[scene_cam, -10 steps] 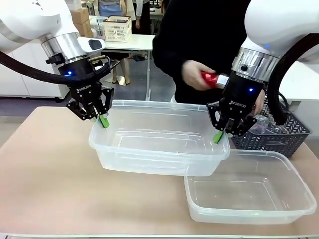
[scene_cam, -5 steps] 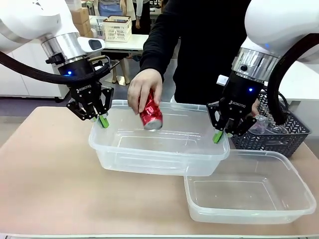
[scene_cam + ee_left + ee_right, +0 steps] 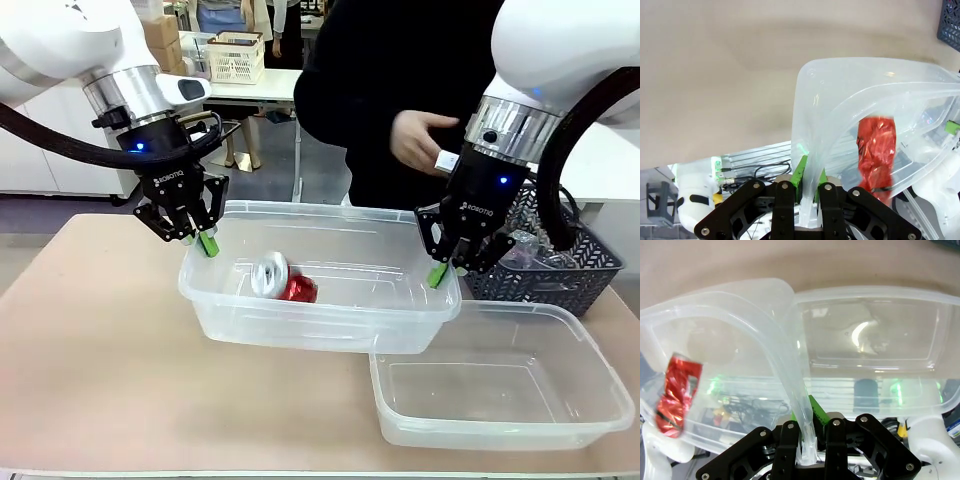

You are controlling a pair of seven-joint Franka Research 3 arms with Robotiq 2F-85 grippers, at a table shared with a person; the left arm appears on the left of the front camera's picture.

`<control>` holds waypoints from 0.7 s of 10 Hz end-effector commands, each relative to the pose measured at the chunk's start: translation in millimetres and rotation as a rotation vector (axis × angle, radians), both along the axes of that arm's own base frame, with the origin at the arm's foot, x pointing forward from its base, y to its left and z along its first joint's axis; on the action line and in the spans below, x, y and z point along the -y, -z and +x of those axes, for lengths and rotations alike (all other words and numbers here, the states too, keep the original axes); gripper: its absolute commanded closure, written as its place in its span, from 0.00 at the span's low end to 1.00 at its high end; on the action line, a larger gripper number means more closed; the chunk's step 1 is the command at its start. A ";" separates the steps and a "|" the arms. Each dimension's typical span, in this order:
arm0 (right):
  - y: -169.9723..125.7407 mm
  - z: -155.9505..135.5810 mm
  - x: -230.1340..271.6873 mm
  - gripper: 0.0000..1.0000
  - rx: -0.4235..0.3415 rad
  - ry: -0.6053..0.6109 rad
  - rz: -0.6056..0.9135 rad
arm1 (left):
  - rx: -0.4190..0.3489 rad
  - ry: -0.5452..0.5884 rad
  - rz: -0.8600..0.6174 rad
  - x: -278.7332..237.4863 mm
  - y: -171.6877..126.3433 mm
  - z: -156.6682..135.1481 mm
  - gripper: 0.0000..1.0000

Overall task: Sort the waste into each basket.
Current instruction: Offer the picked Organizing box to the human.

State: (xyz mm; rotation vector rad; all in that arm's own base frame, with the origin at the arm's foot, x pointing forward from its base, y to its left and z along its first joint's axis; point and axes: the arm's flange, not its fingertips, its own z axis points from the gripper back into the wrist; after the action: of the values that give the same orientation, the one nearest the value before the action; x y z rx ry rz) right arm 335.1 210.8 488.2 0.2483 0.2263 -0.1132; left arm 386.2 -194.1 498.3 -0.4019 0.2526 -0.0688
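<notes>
- Wrist views are showing both grippers clamping the tub (image 3: 330, 322) rim: left gripper (image 3: 809, 182) at its left end, right gripper (image 3: 807, 432) at its right end.
- Front view is adding a person's hand (image 3: 420, 140) hovering beyond the tub, and the basket (image 3: 560, 275) far right.
- The can (image 3: 283, 280) is lying inside the tub, between the grippers and touching neither.

Crushed red can (image 3: 284, 284): on its side on the floor of deep clear tub (image 3: 300, 325), left of centre, silver end facing front, slightly blurred.
Deep clear tub: rectangular, rimmed, mouth up, long side across tabletop (image 3: 100, 350); right end overlapping far-left corner of second clear tub (image 3: 480, 440).
Second clear tub: same type, mouth up, flat on tabletop at front right.
Dark lattice basket (image 3: 550, 285): behind second clear tub, at right edge, holding clear bottles (image 3: 522, 250).
</notes>
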 end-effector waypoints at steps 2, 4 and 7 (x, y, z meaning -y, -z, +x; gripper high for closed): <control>0.6 1.1 2.5 0.94 -0.002 0.005 0.009 | 0.001 -0.004 -0.024 -4.7 -7.0 2.3 0.93; 0.6 1.1 2.5 0.94 -0.002 0.005 0.009 | 0.001 -0.004 -0.024 -4.7 -7.0 2.3 0.93; 0.6 1.1 2.5 0.94 -0.002 0.005 0.009 | 0.001 -0.004 -0.024 -4.7 -7.0 2.3 0.93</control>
State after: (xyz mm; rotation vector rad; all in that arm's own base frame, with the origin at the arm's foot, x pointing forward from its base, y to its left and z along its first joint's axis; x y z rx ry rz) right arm 335.1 210.8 488.2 0.2483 0.2263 -0.1132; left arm 386.2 -194.1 498.3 -0.4018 0.2526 -0.0688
